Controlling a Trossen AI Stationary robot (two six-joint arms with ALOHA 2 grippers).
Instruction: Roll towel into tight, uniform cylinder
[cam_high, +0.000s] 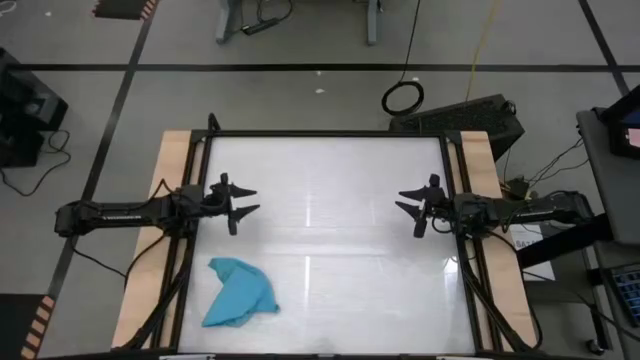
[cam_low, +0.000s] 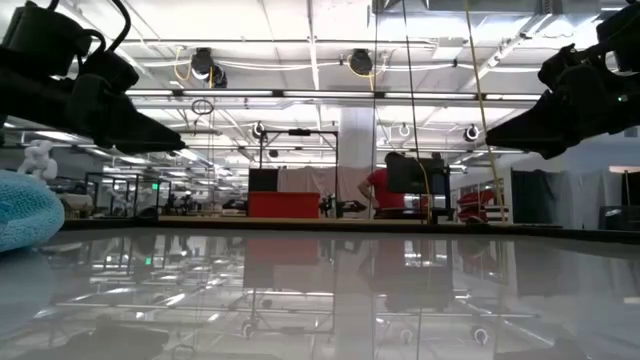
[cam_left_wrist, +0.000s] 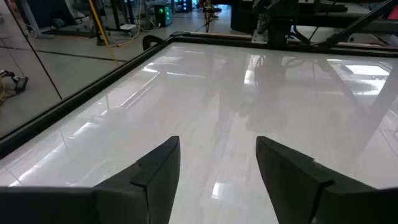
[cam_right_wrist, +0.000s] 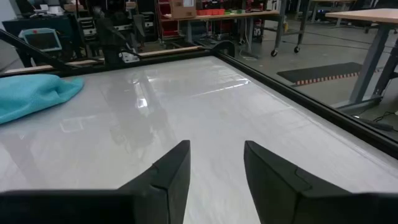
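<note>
The turquoise towel (cam_high: 238, 293) lies crumpled in a loose heap on the white tabletop near the near-left corner; it also shows in the low view (cam_low: 25, 208) and the right wrist view (cam_right_wrist: 34, 93). My left gripper (cam_high: 243, 200) is open and empty at the table's left side, above the table and farther back than the towel; its own view shows the gap (cam_left_wrist: 217, 162). My right gripper (cam_high: 410, 203) is open and empty at the table's right side, fingers apart in its own view (cam_right_wrist: 216, 158).
The white tabletop (cam_high: 330, 230) is bordered by a black frame (cam_high: 325, 134) with wooden strips at left and right. A person in a red top (cam_low: 380, 190) stands far off in the room behind.
</note>
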